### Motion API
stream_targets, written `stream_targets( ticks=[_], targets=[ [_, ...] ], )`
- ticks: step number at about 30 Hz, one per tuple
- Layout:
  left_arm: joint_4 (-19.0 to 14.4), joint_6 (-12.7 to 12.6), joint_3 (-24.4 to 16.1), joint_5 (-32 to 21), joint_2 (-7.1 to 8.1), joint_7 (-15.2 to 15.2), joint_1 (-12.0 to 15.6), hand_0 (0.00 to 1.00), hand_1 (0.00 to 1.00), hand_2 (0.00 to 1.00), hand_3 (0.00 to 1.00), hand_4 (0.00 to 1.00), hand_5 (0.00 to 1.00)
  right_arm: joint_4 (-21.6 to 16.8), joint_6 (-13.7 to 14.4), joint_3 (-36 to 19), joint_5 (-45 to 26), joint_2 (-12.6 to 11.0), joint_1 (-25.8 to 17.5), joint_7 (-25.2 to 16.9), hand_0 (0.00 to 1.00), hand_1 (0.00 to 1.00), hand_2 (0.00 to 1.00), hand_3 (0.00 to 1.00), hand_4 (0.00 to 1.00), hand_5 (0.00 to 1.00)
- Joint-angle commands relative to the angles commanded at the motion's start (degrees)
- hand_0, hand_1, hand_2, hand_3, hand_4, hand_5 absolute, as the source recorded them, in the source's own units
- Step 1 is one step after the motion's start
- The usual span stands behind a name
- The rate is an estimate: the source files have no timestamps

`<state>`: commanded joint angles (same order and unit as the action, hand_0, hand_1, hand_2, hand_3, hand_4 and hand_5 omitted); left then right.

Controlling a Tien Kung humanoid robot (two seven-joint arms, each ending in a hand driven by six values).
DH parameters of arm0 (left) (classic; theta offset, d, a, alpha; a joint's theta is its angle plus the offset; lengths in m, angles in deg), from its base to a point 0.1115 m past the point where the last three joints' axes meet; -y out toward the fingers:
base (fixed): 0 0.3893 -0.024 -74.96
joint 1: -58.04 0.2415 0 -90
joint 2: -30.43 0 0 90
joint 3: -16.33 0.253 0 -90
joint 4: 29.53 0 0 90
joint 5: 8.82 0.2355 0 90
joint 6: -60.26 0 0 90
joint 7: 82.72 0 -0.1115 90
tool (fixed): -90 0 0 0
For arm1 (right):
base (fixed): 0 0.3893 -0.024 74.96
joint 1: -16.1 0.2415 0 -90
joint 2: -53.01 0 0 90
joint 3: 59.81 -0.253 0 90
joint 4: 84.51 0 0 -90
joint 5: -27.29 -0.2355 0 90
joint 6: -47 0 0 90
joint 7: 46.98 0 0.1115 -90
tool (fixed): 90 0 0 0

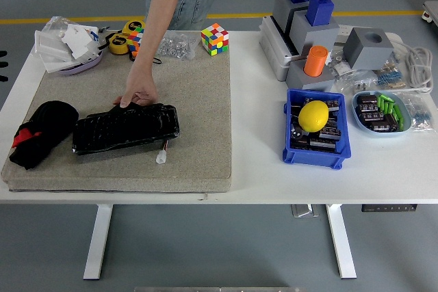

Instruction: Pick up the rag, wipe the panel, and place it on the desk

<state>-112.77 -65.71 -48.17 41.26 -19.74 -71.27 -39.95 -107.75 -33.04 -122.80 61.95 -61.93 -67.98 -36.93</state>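
On the left part of the white table lies a big tan mat, and the task's things sit on it. The rag is a dark bundle with a bit of red, resting near the mat's left edge. Just beside it, to the right, lies the panel, a long black shiny thing with a small white plug on a wire at its near side. A person stands at the far side of the table and reaches down; the person's hand rests on the far edge of the panel, fingers touching it. The robot's right hand is not in the picture. At the far left edge a tiny dark bit shows, maybe part of the left hand, but I cannot tell if its fingers are open or closed. So the robot holds nothing we can see, and the rag has not been picked up yet. Some things could go wrong. If the robot reaches in now, it could bump the person's hand. The rag sits so close to the panel that a grab could catch or push the panel too. A hard wipe could slide the panel or snag the plug wire.
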Motion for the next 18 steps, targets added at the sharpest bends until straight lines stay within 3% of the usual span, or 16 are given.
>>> stream_targets(
  ticks=[14,15,18],
  targets=[
    [2.6,-0.1,-0.4,8.9,-0.79,-2.1,0.0,0.425,0.617,0.663,0.753,0.946,0.998,-0.3,0.2,0.4,0.3,0.1,0.2,0.0,0.740,0.638,0.694,0.609,0.984,0.591],
    [2.9,-0.1,-0.5,9.6,-0.87,-2.2,-0.1,0.429,0.619,0.664,0.752,0.926,0.947,-0.3,0.2,0.4,0.3,0.1,0.1,0.0,0.740,0.638,0.695,0.608,0.982,0.590],
    [4.0,0.0,-0.8,11.2,-1.05,-2.7,-0.3,0.429,0.619,0.664,0.752,0.926,0.947,-0.4,0.2,0.3,0.4,0.1,0.1,-0.1,0.740,0.638,0.695,0.608,0.982,0.590]
  ],
)
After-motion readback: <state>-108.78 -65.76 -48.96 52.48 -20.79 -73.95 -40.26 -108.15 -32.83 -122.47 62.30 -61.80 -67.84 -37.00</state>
